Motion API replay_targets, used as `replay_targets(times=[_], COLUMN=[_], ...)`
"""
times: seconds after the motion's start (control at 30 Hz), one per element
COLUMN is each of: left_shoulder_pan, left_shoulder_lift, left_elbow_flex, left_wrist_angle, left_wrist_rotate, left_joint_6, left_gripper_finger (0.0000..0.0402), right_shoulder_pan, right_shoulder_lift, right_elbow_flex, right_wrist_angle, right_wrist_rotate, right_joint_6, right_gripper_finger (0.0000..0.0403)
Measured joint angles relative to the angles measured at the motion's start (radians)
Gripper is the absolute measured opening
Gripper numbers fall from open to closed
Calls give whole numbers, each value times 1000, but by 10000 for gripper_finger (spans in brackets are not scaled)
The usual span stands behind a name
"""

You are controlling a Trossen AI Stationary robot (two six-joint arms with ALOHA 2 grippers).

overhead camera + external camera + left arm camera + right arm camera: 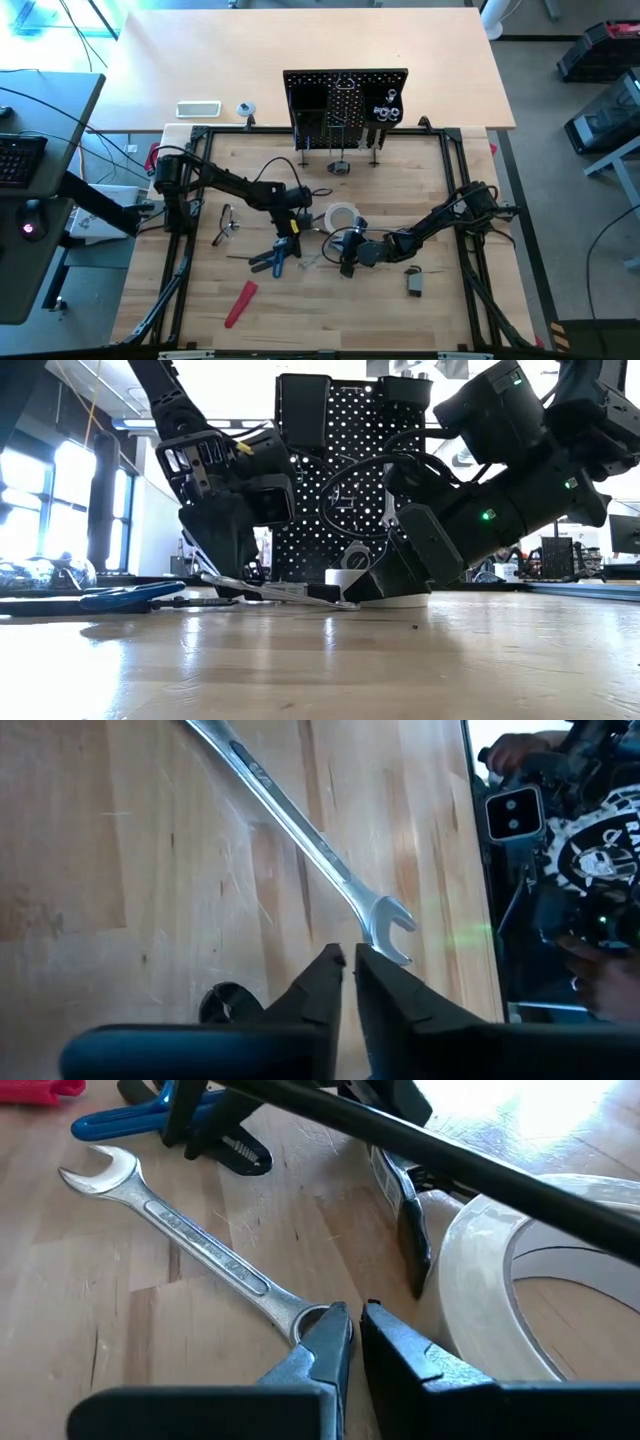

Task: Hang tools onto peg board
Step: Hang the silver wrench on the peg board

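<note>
A silver wrench (200, 1240) lies on the wooden table between my two grippers, in front of the black peg board (345, 100). My right gripper (357, 1315) is shut at its ring end. My left gripper (350, 958) is shut, with nothing between its fingers, and its tips stand right beside the wrench's open-jaw end (392, 928). The white tape roll (343, 214) lies flat just beyond the right gripper. Blue-handled pliers (272, 258) lie to the left of the wrench. My left gripper has one fingertip (380, 970) right against the wrench's open jaw; I cannot tell whether it touches. My right gripper has the wrench's ring end (303, 1318) at its fingertips, coming slanting down from the table's right, along the wrench. The fingers hide the contact. The shaft lies on the table.
A red-handled tool (240, 303) lies near the front left, a small tape measure (413, 282) at the front right, and another small tool (225, 225) at the left. A black cable (450, 1155) crosses above the tape roll. A black frame borders the table.
</note>
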Motion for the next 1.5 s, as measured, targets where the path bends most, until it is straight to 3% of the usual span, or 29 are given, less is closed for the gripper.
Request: replay_targets(times=[0.37, 0.5, 0.63, 0.9, 1.17, 1.5], left_shoulder_pan=[-2, -5, -25, -87, -109, -107], left_shoulder_lift=[0, 0, 0, -2, -1, 0], left_elbow_flex=[0, 0, 0, 0, -1, -1], left_wrist_angle=[56, 55, 57, 73, 116, 118], left_wrist_rotate=[-3, -4, -22, -174, -214, -225], left_joint_6=[-212, -294, -343, -422, -489, -449], left_gripper_finger=[158, 185, 190, 191, 191, 191], right_shoulder_pan=[-2, -2, -2, -19, -65, -55], right_shoulder_lift=[-1, -1, -1, 2, 2, -2], right_elbow_flex=[0, 0, 1, 33, 95, 103], right_wrist_angle=[-2, -3, -2, -12, -95, -218], right_wrist_rotate=[0, 4, 20, 23, 24, 12], right_joint_6=[-3, -3, -3, -52, -70, 46], right_gripper_finger=[28, 28, 28, 28, 16, 2])
